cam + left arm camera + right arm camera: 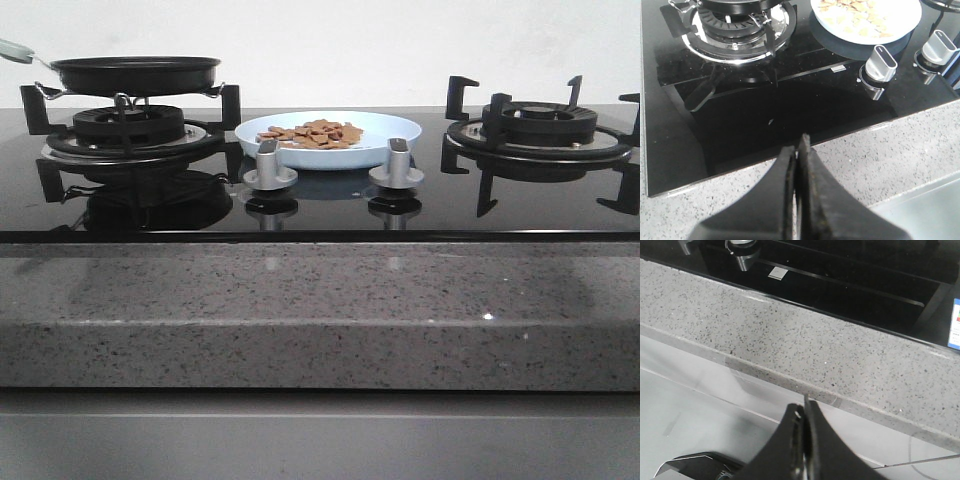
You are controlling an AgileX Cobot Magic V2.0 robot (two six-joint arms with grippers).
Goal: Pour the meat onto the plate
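Meat (pixel 318 133) lies in a loose, flat heap of reddish-brown pieces on the plate (pixel 397 128), which sits on the black glass hob (pixel 320 205) between the two burners, just behind the two silver knobs (pixel 270 166). The frying pan (pixel 135 72) rests level on the left burner (pixel 130 130), upright and apart from the plate; from the front view nothing can be seen inside it, though its interior is hidden by the rim. Judged from this layout, the pouring itself looks done and the task is at its closing stage. The left gripper (pixel 799 150) hangs over the near edge of the hob where the glass meets the speckled grey desk (pixel 890 150), its jaws pressed together with nothing between them. The right gripper (pixel 804 415) is further out, over the front lip of the desk, and its jaws are likewise closed and empty. Neither arm shows in the front view, so both appear drawn clear of the cooking area. In the left wrist view the plate's near rim and part of the meat show at the far side, washed pale by glare. If anything remains, it is probably only to keep both arms parked clear of the hob; a check that the pan is truly empty would need a higher view than these offer.
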